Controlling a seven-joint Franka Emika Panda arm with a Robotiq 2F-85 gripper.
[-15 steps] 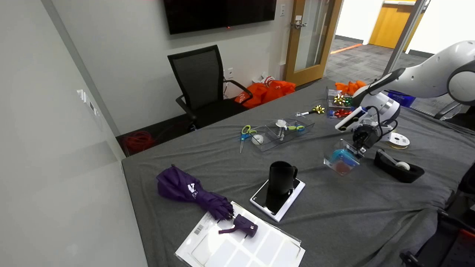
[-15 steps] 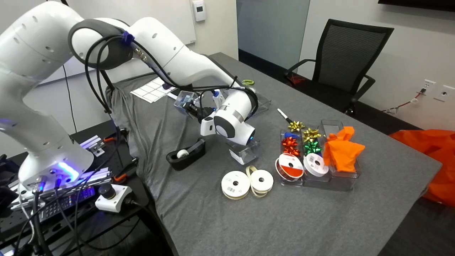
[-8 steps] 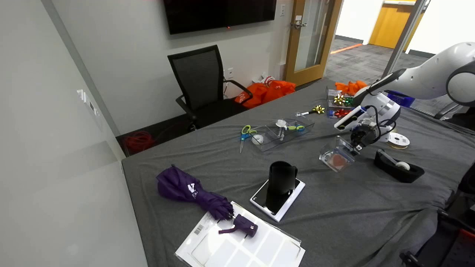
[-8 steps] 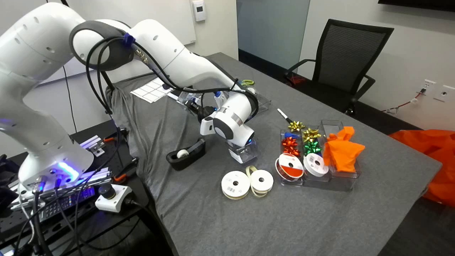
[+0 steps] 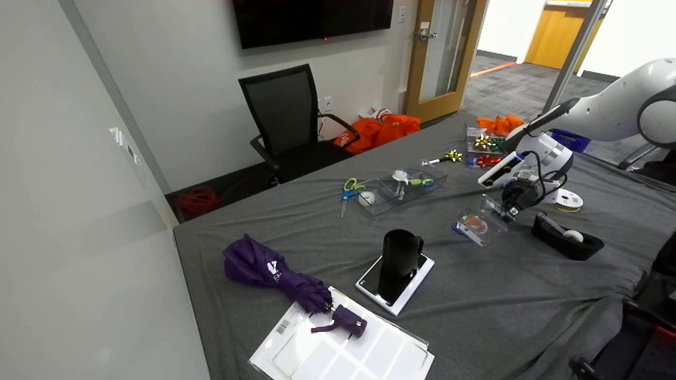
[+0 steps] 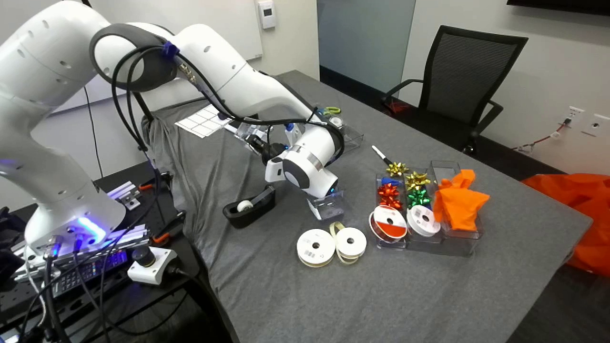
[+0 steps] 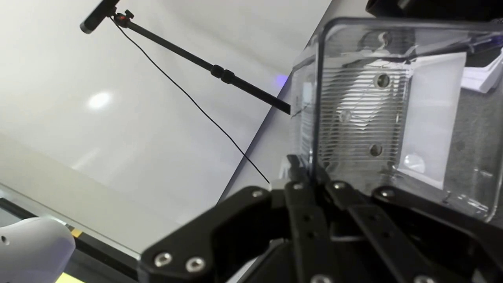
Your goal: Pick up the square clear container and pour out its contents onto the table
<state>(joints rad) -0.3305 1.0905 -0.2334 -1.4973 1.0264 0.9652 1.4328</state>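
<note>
The square clear container [image 5: 487, 224] is tilted on its side, just above or at the table cloth [image 5: 422, 338]; I cannot tell if it touches. It also shows in an exterior view [image 6: 248, 129] and in the wrist view [image 7: 365, 118], where its ridged inside looks bare of blue or red bits. My gripper [image 7: 312, 177] is shut on one wall of it; the gripper also shows in both exterior views [image 5: 512, 212] [image 6: 257, 143]. Of the contents, a blue bit [image 5: 458, 229] shows at the container's lower edge. A reddish-brown round piece [image 5: 474, 224] shows through the clear plastic; whether inside or beneath is unclear.
A black tape dispenser [image 5: 567, 237] stands beside the gripper. A black mug [image 5: 401, 250] stands on a black-and-white tray [image 5: 409, 293]. A clear divided tray [image 5: 385, 203], scissors [image 5: 346, 195] and an umbrella [image 5: 274, 274] lie around. Another clear box [image 6: 329, 207] sits under the wrist.
A second ago, something bright blue showed in the container. That is gone from inside it, and a blue bit shows by its edge. The container has tilted further; the arm has shifted slightly.
</note>
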